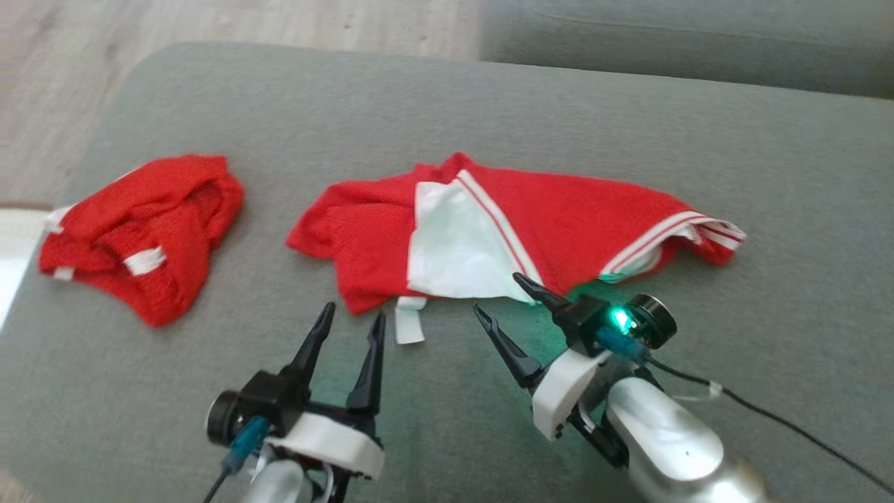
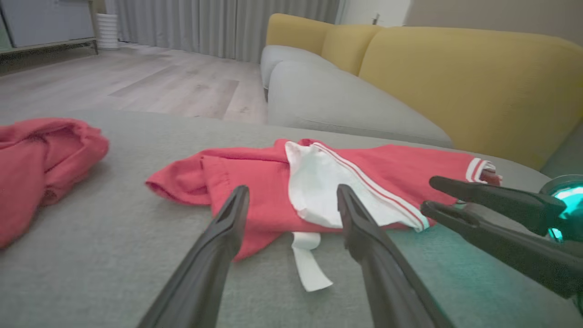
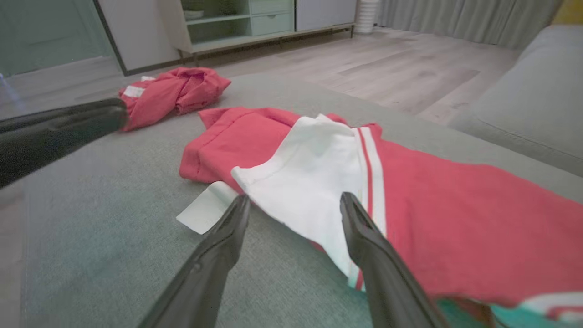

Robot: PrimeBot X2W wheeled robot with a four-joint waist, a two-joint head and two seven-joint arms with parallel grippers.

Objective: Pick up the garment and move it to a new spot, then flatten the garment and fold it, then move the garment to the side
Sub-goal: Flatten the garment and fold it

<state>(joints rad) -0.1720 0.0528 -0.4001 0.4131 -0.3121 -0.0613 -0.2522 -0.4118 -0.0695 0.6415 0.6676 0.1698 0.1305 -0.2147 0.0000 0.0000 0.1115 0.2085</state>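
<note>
A red garment (image 1: 573, 223) with a white panel and white stripes lies partly folded across the middle of the grey cushion (image 1: 447, 105); it also shows in the left wrist view (image 2: 255, 177) and right wrist view (image 3: 455, 200). A white tag (image 1: 408, 323) pokes out at its near edge. My left gripper (image 1: 353, 318) is open just short of the garment's near left corner, holding nothing. At the near edge of the white panel, my right gripper (image 1: 501, 295) stands open and empty, one fingertip over the cloth. The left wrist view shows its dark fingers (image 2: 492, 200) at right.
A second red garment (image 1: 140, 230) lies crumpled at the cushion's left end. Wooden floor (image 1: 244, 28) lies beyond the cushion's far left edge. A grey sofa seat (image 2: 337, 100) with yellow backrests stands behind. A black cable (image 1: 782, 416) trails from my right wrist.
</note>
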